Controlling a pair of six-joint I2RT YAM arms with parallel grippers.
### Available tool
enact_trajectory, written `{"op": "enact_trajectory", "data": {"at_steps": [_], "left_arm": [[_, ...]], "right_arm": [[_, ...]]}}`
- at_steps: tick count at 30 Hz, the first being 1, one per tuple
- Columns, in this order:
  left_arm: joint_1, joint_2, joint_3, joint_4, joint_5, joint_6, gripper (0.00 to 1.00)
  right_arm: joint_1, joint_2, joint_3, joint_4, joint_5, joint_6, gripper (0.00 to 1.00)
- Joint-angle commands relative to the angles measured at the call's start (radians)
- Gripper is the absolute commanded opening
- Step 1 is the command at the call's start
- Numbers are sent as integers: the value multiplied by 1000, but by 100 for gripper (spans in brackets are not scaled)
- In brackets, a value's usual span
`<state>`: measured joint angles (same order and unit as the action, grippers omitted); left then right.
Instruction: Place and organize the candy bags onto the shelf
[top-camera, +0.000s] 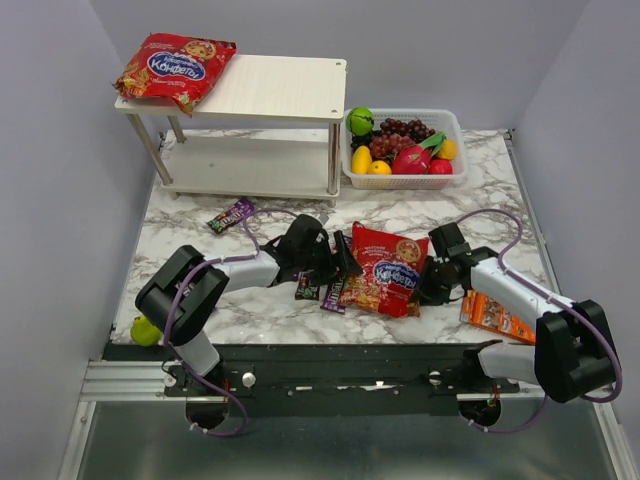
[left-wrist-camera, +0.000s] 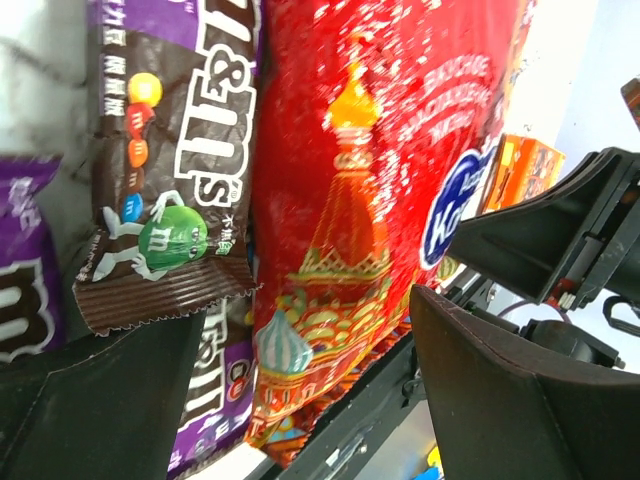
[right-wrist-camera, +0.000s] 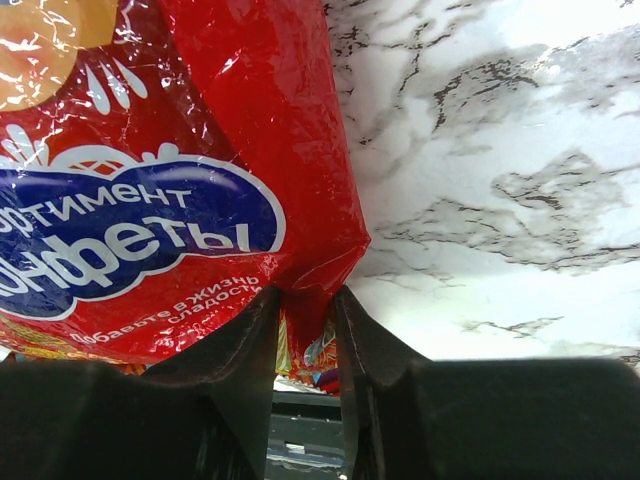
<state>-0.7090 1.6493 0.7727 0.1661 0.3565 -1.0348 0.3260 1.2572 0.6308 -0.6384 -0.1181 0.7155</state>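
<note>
One red candy bag (top-camera: 176, 64) lies on the left of the white shelf's (top-camera: 290, 88) top board. The second red candy bag (top-camera: 386, 268) is at the table's middle front, between my grippers. My right gripper (top-camera: 430, 282) is shut on its right edge; in the right wrist view the fingers (right-wrist-camera: 250, 345) pinch a fold of the red bag (right-wrist-camera: 150, 200). My left gripper (top-camera: 345, 262) is open at the bag's left edge, its jaws wide apart on either side of the bag (left-wrist-camera: 360, 200) without pressing it. Small purple-brown packets (top-camera: 322, 292) lie under it, one more (top-camera: 231, 214) near the shelf. An M&M's packet (left-wrist-camera: 170, 170) shows beside the bag.
A white basket (top-camera: 455, 172) of fruit stands right of the shelf. An orange packet (top-camera: 497, 315) lies under my right arm at the front right. A green fruit (top-camera: 145, 330) sits at the front left edge.
</note>
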Motion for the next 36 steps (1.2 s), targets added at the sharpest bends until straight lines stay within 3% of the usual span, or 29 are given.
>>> {"op": "enact_trajectory", "data": {"at_steps": [1,8,22,29,30,36], "left_arm": [[-6,26,56,-37,-10,62,91],[-6,24,68,-44,-24,84,90],[-78,99,63,67,42,22,73],[-83,132,122,30,30,50,64],[-83,138,132,23,29,58,61],[-81,121,212,-68,4,114,23]], "right_arm": [[-2,-27,-20,-43,23,13,35],[-2,-62,-45,-49,34,22,35],[-2,-97,-31,-64,18,25,35],[-4,-84,-49,-55,-6,9,35],[-2,-82,-52,-50,-14,7,35],[-4,-108,-54,-60,-15,6,35]]}}
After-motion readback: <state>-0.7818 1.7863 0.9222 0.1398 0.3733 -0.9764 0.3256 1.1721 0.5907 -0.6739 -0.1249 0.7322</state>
